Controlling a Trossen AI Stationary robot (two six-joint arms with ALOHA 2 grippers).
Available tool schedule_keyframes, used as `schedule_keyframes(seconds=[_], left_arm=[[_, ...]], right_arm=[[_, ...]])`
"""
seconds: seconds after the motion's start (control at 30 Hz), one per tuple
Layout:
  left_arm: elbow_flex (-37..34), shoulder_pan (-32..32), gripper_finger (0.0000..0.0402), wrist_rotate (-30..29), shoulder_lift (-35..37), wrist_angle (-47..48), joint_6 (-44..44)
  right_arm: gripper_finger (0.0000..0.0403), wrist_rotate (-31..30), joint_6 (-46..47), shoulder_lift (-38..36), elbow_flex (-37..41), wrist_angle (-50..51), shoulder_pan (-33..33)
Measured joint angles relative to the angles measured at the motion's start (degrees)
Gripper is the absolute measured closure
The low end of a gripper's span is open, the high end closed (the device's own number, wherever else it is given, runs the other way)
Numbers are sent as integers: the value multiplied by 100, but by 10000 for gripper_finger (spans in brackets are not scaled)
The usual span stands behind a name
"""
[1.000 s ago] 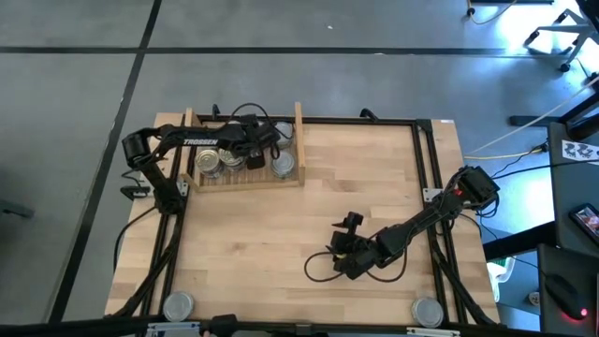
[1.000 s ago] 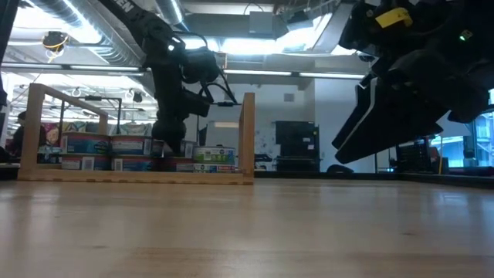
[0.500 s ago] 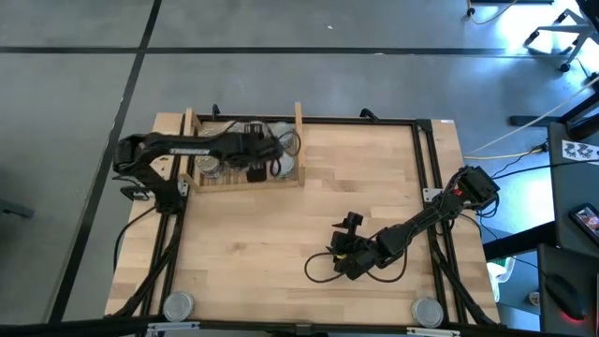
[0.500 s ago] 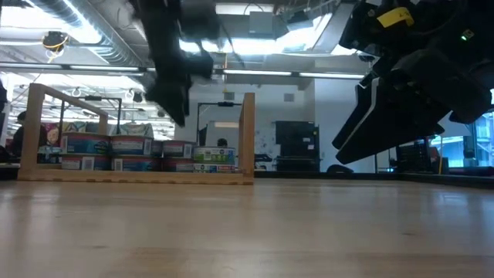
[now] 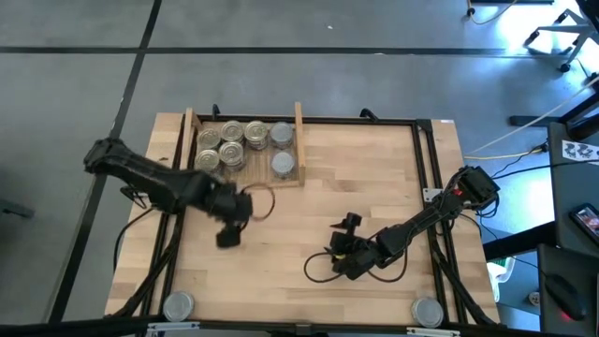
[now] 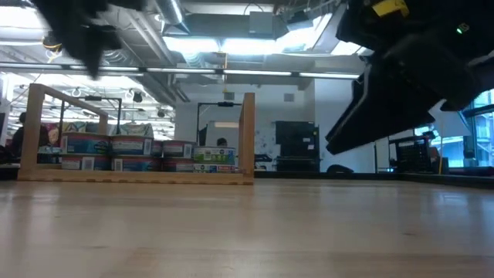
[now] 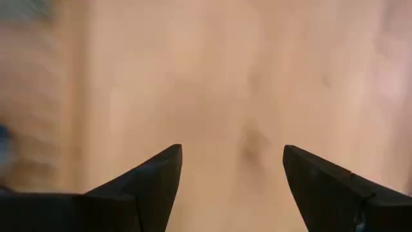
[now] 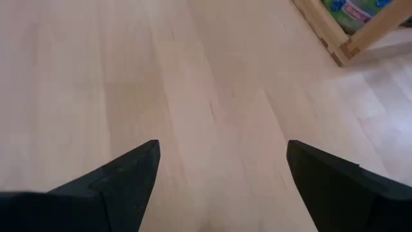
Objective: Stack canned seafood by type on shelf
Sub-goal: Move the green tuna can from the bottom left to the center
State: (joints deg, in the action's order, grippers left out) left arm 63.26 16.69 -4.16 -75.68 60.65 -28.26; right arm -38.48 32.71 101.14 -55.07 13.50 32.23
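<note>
We see the shelf at the far edge of the table, with the cans sitting inside it between its two side boards. Our left gripper hangs over bare wood, near the shelf's front, partly open and holding nothing. Our right gripper waits well away from the shelf, also open and empty.

- Left arm: dark, slender jointed links, with a black cable looped near its wrist.
- Right arm: dark links, with a red spot by the boxy base joint.
- Fingers: black, tapered wedges.
</note>
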Motion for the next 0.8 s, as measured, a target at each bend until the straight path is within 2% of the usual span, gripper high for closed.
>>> schedule_keyframes(seconds=[0.17, 0.23, 0.37, 0.53, 0.7, 0.8], left_arm=[[-200, 1118, 138, 801, -253, 14, -1280], [-275, 1556, 153, 1288, -393, -20, -1938], [-451, 2344, 214, 2028, -730, -277, -3240], [-692, 3015, 297, 2817, -1109, -1406, -4628], [-846, 3532, 347, 2972, -1433, -2430, -5506], [-858, 3825, 366, 2993, -1725, -2528, -5682]], right_arm=[[63, 4, -10, 0, -3, -385, 0], [63, 17, -11, 0, -4, -393, 0], [63, 33, -11, 0, -4, -400, 0], [63, 301, -129, 0, -4, -401, 0], [63, 509, -313, 0, -4, -411, 0], [63, 509, -315, 0, -4, -448, 0]])
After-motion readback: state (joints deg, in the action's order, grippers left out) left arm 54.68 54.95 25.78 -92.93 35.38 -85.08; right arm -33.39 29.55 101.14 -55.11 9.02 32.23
